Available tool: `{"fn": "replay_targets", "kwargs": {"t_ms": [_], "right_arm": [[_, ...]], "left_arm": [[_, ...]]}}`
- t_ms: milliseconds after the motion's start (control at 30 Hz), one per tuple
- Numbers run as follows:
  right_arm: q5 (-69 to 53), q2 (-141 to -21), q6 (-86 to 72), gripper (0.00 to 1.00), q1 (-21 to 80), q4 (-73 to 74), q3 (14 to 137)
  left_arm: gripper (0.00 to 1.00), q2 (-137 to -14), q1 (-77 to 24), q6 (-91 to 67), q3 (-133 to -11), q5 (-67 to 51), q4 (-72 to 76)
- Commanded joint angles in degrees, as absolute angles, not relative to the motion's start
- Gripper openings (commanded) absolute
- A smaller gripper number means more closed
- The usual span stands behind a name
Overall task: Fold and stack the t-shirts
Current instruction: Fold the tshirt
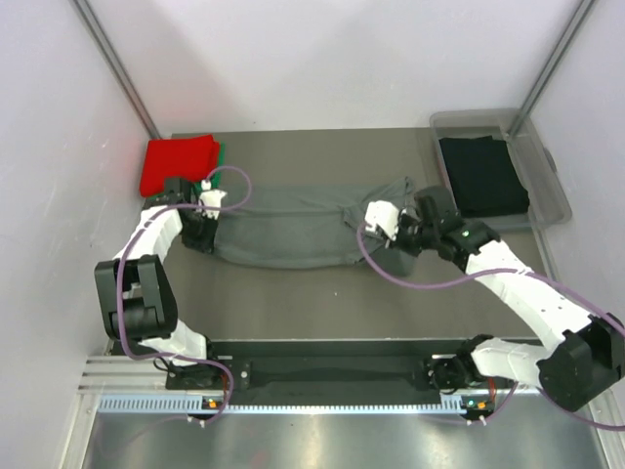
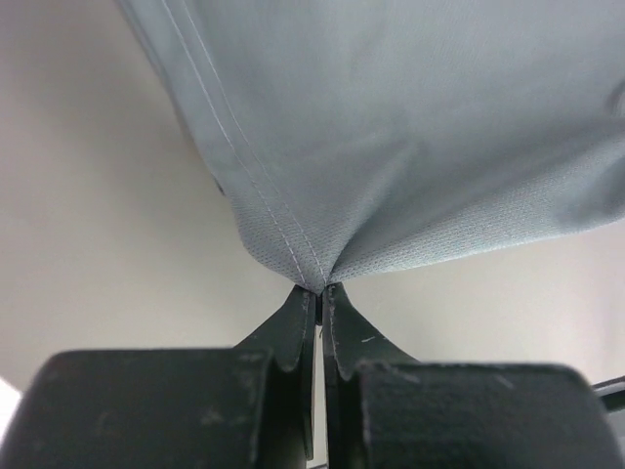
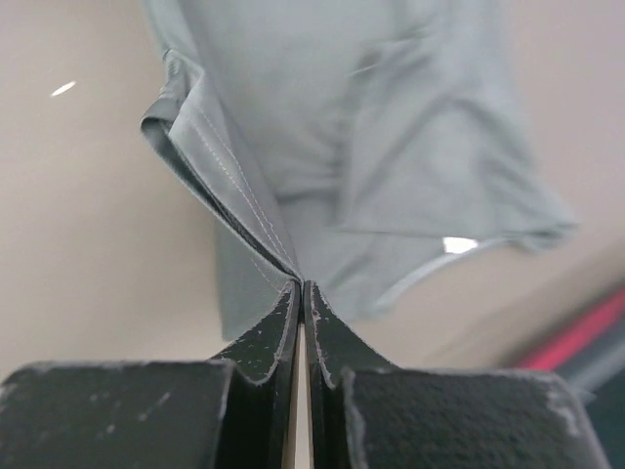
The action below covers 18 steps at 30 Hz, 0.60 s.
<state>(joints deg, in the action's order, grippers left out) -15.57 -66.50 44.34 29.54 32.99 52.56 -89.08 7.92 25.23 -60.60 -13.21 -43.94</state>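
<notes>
Your left gripper (image 2: 319, 291) pinched tight on a hem corner of the grey shirt (image 1: 293, 230), your right gripper (image 3: 301, 286) pinching its opposite end, shirt lying across mid-table between them, red shirt (image 1: 176, 166) folded far left over green shirt (image 1: 222, 153), black shirt (image 1: 483, 176) in tub (image 1: 554, 203) far right

Grey t-shirt (image 1: 293, 230): folded to long band, flat across mid table (image 1: 322, 293). Red t-shirt (image 1: 179, 164) folded, far-left corner, atop green t-shirt (image 1: 221, 152). Black t-shirt (image 1: 481, 176) folded in clear tub (image 1: 469, 124).
</notes>
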Motion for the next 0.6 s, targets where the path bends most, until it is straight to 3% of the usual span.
{"fn": "replay_targets", "kwargs": {"t_ms": [0,567], "right_arm": [[-14.94,-67.67,43.85,0.0,26.29,32.96,59.48],[-13.53,-94.29,42.36,0.0,15.47,25.66,78.13]], "left_arm": [[0.0,-88.32,7.74,26.72,-66.35,-16.44,-47.98],[0.0,-112.4,4.4,25.31,-92.63,-16.44,-50.71]]}}
